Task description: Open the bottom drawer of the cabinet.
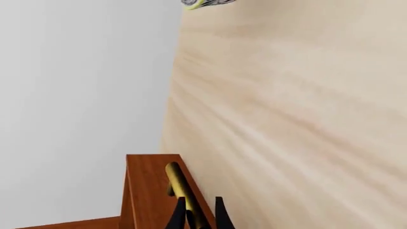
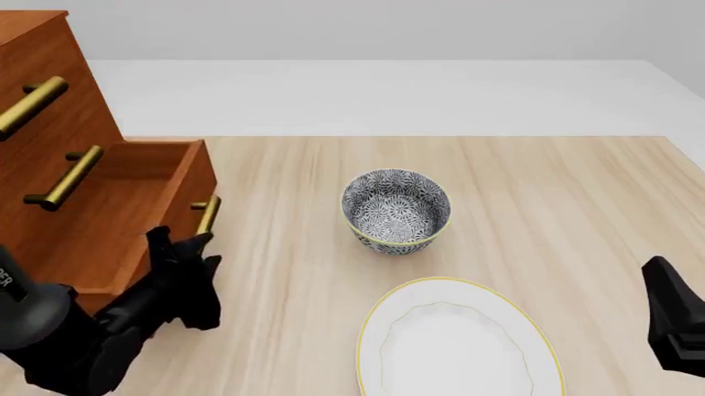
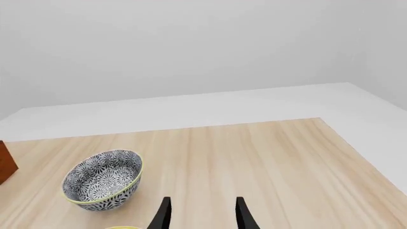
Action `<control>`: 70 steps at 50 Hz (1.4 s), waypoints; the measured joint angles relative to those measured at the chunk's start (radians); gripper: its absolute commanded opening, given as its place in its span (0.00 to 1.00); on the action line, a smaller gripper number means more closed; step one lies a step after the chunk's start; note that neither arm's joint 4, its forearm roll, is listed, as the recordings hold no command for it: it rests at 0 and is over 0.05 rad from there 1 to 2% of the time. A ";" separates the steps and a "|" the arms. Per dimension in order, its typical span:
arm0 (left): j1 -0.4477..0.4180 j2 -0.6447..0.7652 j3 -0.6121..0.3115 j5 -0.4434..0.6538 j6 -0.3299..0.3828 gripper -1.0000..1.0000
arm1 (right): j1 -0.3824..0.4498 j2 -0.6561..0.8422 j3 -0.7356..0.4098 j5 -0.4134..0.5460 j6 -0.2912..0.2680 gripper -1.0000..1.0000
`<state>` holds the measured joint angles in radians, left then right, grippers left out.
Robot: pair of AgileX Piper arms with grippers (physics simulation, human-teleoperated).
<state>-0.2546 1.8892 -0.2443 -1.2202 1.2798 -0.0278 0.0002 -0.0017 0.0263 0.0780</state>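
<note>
Already your left gripper (image 1: 200, 217) has its fingers clamped on the brass handle (image 2: 206, 214) of the bottom drawer (image 2: 121, 206), far left; bar runs near-to-far, so draw rightward.

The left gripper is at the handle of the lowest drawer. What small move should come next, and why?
Probably keep pulling rightward across the table. The left gripper is closed around the brass handle, and the bottom drawer is already well out of the cabinet. The bowl stands off to the side, so the path looks clear.
</note>
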 measured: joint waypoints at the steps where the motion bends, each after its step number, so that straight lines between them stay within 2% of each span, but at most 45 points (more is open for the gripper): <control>1: -0.001 0.000 0.000 0.000 0.000 0.00 | 0.000 0.000 0.000 0.000 0.000 1.00; 3: -0.002 0.000 0.000 0.000 0.001 0.00 | 0.000 0.000 0.000 0.000 0.000 1.00; 4: -0.002 0.000 0.000 0.000 0.001 1.00 | 0.000 0.000 0.000 0.000 0.000 1.00; 16: 0.001 0.032 -0.079 0.000 0.003 1.00 | 0.002 0.000 0.000 0.000 0.001 1.00; 38: -0.014 0.040 -0.106 0.000 0.010 1.00 | 0.002 0.000 0.000 -0.001 0.001 1.00; 55: -0.091 -0.019 -0.069 0.000 -0.003 1.00 | 0.000 0.000 -0.001 -0.002 0.001 1.00; 70: -0.190 -0.179 0.014 0.000 -0.044 1.00 | 0.000 0.000 -0.003 -0.003 0.001 1.00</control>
<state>-0.4445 1.7102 -0.2298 -1.2200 1.2360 -0.0276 0.0002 -0.0049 0.0237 0.0793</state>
